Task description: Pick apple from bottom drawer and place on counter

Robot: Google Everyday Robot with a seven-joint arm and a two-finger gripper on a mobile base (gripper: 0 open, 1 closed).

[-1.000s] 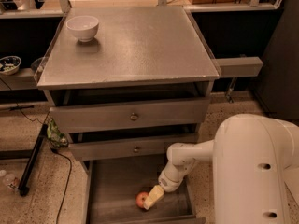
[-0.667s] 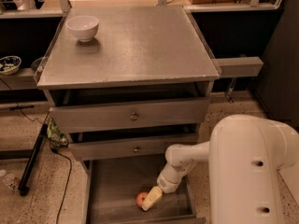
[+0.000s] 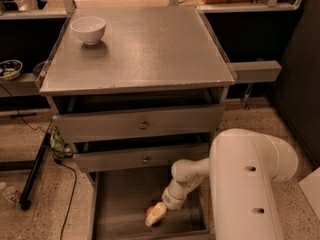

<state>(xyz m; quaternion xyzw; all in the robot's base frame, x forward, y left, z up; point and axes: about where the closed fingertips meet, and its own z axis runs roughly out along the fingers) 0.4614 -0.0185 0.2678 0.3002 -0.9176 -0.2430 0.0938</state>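
The apple (image 3: 149, 214), small and red-orange, lies on the floor of the open bottom drawer (image 3: 120, 204), near its front lip. My gripper (image 3: 156, 213) reaches down into the drawer and is right at the apple's right side, partly covering it. My white arm (image 3: 245, 184) fills the lower right. The counter (image 3: 150, 44), a broad grey metal top, is above the drawers.
A white bowl (image 3: 88, 29) stands on the counter's back left corner. Two grey drawers with brass knobs (image 3: 143, 125) stick out slightly above the bottom drawer. A narrow side ledge (image 3: 255, 71) juts out at the right. A black pole (image 3: 35, 174) and cable lie on the floor at left.
My arm's large white body has shifted a little to the left. The gripper has moved down, and the apple stays at about the same spot in the drawer.
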